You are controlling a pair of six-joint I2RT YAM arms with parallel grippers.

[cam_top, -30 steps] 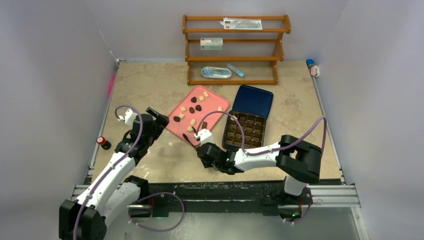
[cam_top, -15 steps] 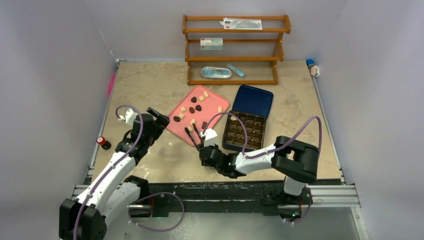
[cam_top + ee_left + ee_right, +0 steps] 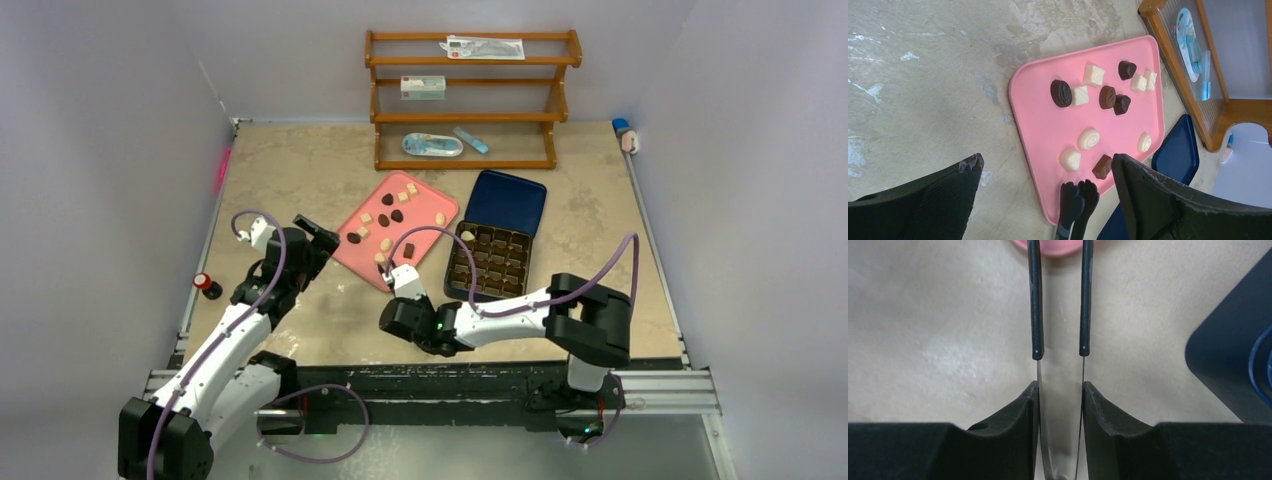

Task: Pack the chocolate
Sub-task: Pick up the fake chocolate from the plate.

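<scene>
Right gripper (image 3: 1060,389) clamped on the tongs (image 3: 1037,300), pads squeezing both blades so I can work the tips from a distance. Just ahead, the tips reach the near edge of the pink tray (image 3: 1058,246). Beyond them the chocolate (image 3: 1102,166) lies loose on the tray, a white piece nearest, apparently not gripped. Ahead-right is the box (image 3: 500,262), handy for dropping; left gripper (image 3: 1047,161) gapes wide, empty.
</scene>
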